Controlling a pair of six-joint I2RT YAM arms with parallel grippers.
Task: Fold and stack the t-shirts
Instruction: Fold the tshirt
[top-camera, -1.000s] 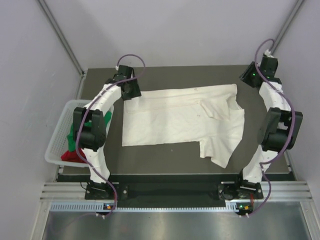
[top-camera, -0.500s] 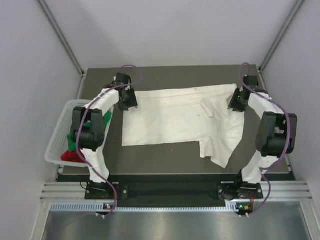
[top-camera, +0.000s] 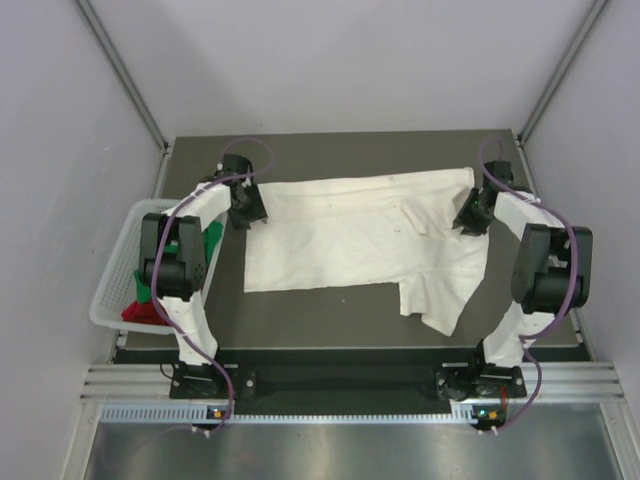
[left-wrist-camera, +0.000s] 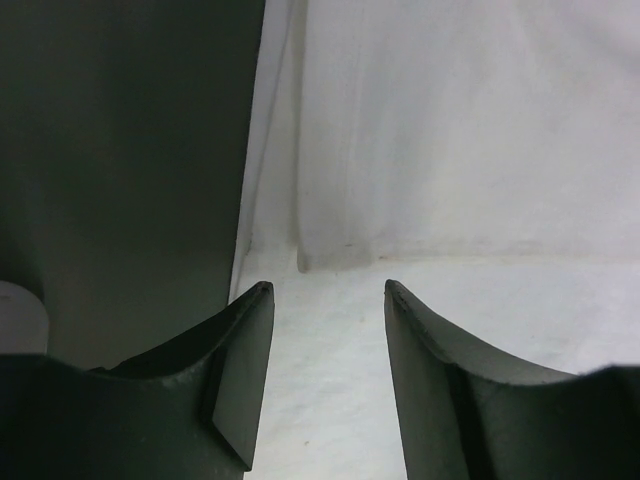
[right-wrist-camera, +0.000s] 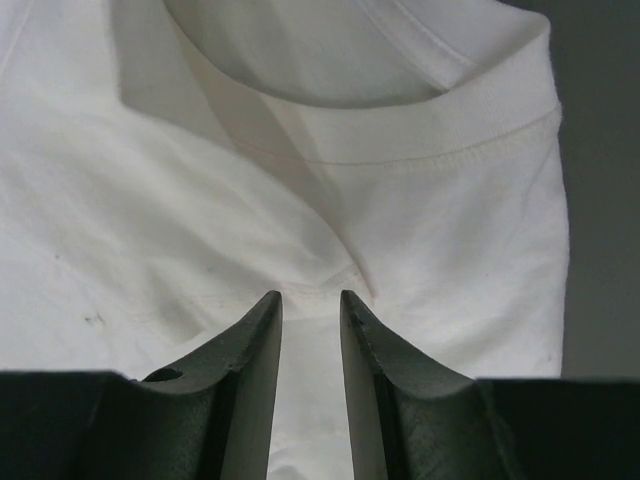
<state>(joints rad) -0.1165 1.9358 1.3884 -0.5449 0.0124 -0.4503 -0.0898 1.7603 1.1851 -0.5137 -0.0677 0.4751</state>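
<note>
A cream-white t-shirt (top-camera: 350, 240) lies spread on the dark table (top-camera: 330, 325), its collar end to the right and one sleeve hanging toward the near edge. My left gripper (top-camera: 246, 206) sits low at the shirt's far left corner. In the left wrist view it (left-wrist-camera: 325, 290) is open, with the hem corner (left-wrist-camera: 330, 255) just ahead of the tips. My right gripper (top-camera: 471, 214) rests on the shirt near the collar (right-wrist-camera: 400, 130). Its jaws (right-wrist-camera: 311, 295) stand narrowly apart, and cloth puckers at the tips. A green t-shirt (top-camera: 212, 240) and a red t-shirt (top-camera: 140, 312) lie in the basket.
A white mesh basket (top-camera: 112, 290) stands on the table at its left edge beside the left arm. Grey walls close in on three sides. Bare table (left-wrist-camera: 130, 150) shows left of the shirt's hem, and a bare strip runs along the near edge.
The right arm swung in from the far right corner and came down onto the shirt by the collar. The left gripper shifted down and toward the near edge at the shirt's corner. Both pairs of jaws narrowed.
</note>
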